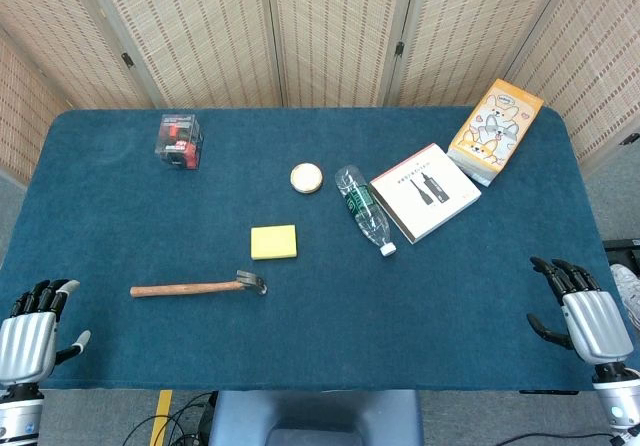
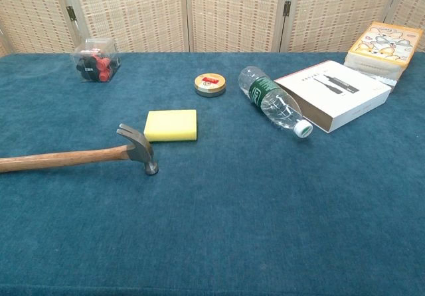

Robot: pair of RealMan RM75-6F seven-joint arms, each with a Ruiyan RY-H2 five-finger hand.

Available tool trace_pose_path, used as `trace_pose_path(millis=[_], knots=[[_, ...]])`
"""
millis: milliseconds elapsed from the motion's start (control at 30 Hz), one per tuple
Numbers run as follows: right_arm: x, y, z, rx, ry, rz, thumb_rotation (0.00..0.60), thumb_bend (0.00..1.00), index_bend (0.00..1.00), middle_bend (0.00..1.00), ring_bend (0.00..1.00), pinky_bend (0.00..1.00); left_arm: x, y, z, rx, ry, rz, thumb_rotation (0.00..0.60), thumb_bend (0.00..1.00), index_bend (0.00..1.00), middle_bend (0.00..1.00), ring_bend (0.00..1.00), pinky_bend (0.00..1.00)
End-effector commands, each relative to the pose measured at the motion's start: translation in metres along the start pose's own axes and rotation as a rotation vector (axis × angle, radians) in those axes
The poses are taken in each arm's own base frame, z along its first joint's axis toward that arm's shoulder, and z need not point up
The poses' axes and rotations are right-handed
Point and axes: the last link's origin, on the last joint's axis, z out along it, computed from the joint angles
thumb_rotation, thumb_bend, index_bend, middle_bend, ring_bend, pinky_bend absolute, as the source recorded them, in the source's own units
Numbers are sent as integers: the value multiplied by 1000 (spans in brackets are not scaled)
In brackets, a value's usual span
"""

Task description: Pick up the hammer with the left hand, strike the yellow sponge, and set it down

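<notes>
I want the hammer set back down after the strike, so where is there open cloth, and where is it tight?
Open cloth: the near strip in front of the hammer, and the wide patch between the plastic bottle and the right hand. Crowded: the far right, where bottle, white box and tissue pack cluster; the yellow sponge sits close behind the hammer head.

Both hands: silver backs, black fingers — left hand (image 1: 30,336), right hand (image 1: 580,311).

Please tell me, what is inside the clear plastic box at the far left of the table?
The clear plastic box holds several small red and black items packed together. What they are is too small to tell, and any pieces behind or beneath the front ones are covered.
</notes>
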Motion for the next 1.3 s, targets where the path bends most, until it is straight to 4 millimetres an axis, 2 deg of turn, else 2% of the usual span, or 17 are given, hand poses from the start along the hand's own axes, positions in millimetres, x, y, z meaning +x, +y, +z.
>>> trace_pose_path(millis=[33,200,400,567,733,1033,1300], knots=[[1,1,-1,1,5,-1,600,191,120,245,144,196,0,-1,0,3,-2,0,600,230,245,224,157,226],[6,1,-2,8,27,-1,600,192,120,245,144,196,2,1,2,-14,0,-12,600,230,245,224,157,226],[15,5,-1,-4,82,-3,600,191,120,230,144,196,10,6,17,-64,32,-45,600,230,241,224,157,226],[19,4,0,6,93,-12,600,191,120,230,144,196,13,26,30,-151,-16,-93,600,230,216,224,158,226],[23,2,0,16,96,-20,600,192,120,229,143,196,13,49,47,-215,-64,-89,600,230,132,224,157,226],[25,3,-5,5,97,-18,600,191,120,229,142,196,-9,92,71,-301,-178,-21,600,230,111,224,158,226],[25,5,-6,-3,89,-20,600,195,120,229,141,196,-33,122,82,-342,-270,22,600,231,131,224,157,226]])
